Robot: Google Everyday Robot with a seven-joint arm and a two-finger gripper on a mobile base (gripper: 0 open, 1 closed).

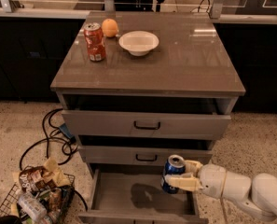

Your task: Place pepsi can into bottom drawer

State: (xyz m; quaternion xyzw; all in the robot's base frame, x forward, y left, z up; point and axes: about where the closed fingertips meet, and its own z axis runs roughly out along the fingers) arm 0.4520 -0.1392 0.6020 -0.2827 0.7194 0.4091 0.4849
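The pepsi can (172, 172), dark blue with a silver top, is held upright in my gripper (185, 175), whose cream fingers (183, 182) close around its right side. It hangs over the right part of the bottom drawer (124, 193), which is pulled out and shows a flat grey floor with the can's shadow on it. My white arm (240, 190) reaches in from the lower right. The two upper drawers (146, 124) with black handles sit above, nearly closed.
On the cabinet top (184, 59) stand a red-orange soda can (95, 42), an orange (110, 27) and a white bowl (138, 42). Black cables (54, 139) and a wire basket of snack packets (35, 197) lie on the floor at left.
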